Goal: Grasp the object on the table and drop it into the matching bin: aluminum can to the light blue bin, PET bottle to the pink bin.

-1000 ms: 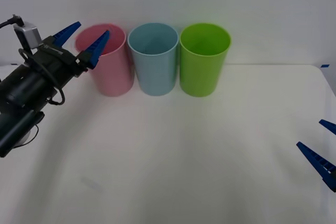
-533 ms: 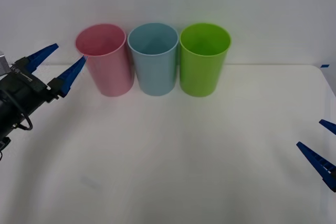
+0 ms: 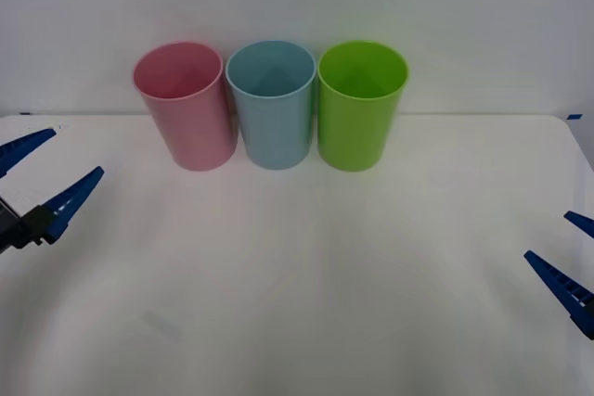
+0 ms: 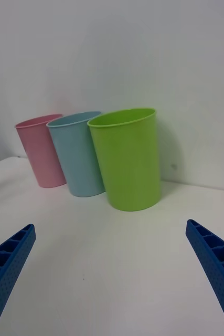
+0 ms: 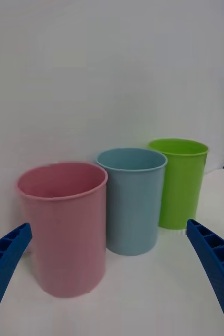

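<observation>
The aluminum can is out of view. At the back of the white table (image 3: 306,275) the pink bin (image 3: 186,108) and the light blue bin (image 3: 272,108) stand upright side by side. My left gripper (image 3: 51,173) is open and holds nothing; it hovers at the table's left edge, well left of and nearer than the pink bin. In the left wrist view the pink bin (image 5: 64,231) is closest and the light blue bin (image 5: 132,205) stands behind it. My right gripper (image 3: 571,257) waits open at the table's right edge.
A lime green bin (image 3: 360,108) stands right of the light blue one, touching or nearly touching it; it is the closest bin (image 4: 127,157) in the right wrist view. A plain white wall rises behind the bins. White tabletop stretches in front of them.
My left gripper has drawn back from the pink bin's rim, moving left and down to the table's left edge, and has stayed open. The right arm has not moved.
</observation>
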Motion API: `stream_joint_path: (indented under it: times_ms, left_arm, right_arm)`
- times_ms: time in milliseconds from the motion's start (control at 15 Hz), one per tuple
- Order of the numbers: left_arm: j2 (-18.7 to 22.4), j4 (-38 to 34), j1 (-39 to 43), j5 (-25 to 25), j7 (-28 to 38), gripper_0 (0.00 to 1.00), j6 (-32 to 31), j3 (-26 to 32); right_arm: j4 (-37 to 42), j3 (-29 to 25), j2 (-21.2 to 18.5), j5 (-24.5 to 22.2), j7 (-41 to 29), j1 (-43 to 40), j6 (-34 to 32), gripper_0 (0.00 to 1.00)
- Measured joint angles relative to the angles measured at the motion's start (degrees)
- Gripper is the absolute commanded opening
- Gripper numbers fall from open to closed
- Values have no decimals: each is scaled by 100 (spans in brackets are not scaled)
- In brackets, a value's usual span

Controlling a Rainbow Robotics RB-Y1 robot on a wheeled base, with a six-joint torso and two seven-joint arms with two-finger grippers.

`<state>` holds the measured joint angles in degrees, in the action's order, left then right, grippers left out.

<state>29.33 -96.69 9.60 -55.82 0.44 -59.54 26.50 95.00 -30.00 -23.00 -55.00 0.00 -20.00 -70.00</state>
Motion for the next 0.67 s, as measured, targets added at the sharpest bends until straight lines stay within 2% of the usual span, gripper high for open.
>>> stream_joint_path:
  times_ms: [333,667]
  left_arm:
    - [173,7,493,-124,-409,100,-450,517]
    - [445,33,957,-172,-479,100,-716,799]
  right_arm:
    - [0,0,0,0,0,0,0,100]
    - [0,0,0,0,0,0,0,100]
